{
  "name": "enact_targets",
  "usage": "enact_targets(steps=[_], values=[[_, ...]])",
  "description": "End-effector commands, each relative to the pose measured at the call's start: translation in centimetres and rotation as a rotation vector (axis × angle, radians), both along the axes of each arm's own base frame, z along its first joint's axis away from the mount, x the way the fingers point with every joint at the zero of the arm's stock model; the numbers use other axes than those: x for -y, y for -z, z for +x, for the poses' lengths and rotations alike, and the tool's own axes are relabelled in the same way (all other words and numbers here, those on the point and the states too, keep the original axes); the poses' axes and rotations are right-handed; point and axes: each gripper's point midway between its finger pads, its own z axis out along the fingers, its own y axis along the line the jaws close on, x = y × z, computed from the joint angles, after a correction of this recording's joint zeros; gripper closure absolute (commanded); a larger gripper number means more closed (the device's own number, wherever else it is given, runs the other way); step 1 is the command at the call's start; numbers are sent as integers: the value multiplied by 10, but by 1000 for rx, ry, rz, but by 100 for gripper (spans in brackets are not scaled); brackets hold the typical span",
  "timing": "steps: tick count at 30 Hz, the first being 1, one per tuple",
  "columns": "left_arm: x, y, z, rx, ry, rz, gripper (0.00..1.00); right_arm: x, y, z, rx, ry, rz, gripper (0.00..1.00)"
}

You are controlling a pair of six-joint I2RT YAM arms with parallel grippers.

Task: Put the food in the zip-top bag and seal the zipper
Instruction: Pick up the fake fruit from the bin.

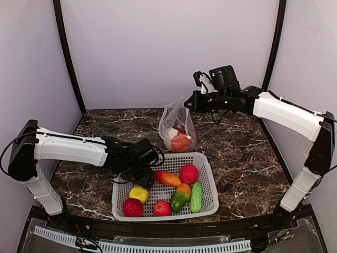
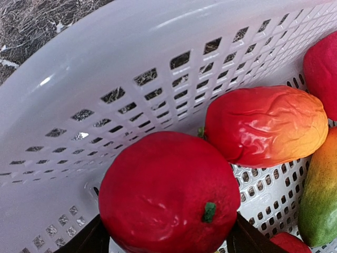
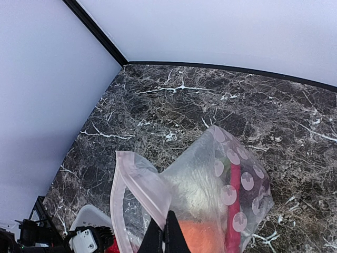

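My right gripper (image 1: pixel 188 101) is shut on the rim of the clear dotted zip-top bag (image 1: pixel 178 126) and holds it upright, mouth open, behind the basket. In the right wrist view my gripper (image 3: pixel 166 227) pinches the bag (image 3: pixel 231 179) by the whitish zipper strip (image 3: pixel 117 200). An orange-red fruit (image 1: pixel 181 142) and a white piece (image 1: pixel 172 133) lie inside. My left gripper (image 1: pixel 143 176) is down in the basket's far left corner. In the left wrist view its dark fingers (image 2: pixel 84 240) flank a red apple-like fruit (image 2: pixel 168 192) and touch both its sides.
The white slotted basket (image 1: pixel 210 184) stands at the near middle. It holds a red-orange pepper (image 1: pixel 168 178), a red apple (image 1: pixel 189 173), a mango (image 1: pixel 180 197), a cucumber (image 1: pixel 196 196), a yellow lemon (image 1: pixel 139 194) and two more red fruits (image 1: pixel 132 207). Walls enclose the table.
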Motion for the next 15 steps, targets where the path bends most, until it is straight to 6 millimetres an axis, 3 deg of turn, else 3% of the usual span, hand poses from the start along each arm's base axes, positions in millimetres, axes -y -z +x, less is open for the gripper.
enact_targets(steps=[1, 5, 9, 10, 11, 15], values=[[-3, -3, 2, 16, 2, 22, 26, -2, -14, 1, 38, 0, 27, 100], [-5, -11, 3, 36, -6, 12, 28, -1, -15, 1, 39, 0, 28, 100], [-10, -33, 1, 92, 0, -67, 30, 0, -15, 0, 41, 4, 25, 100], [-6, -49, 1, 121, 16, -132, 30, 0, -15, 1, 42, 4, 24, 100], [-6, -51, 0, 134, 34, -152, 30, 0, -15, 1, 43, 4, 24, 100], [-13, -93, -7, 182, 71, -271, 27, -1, -16, 1, 44, 0, 24, 100]])
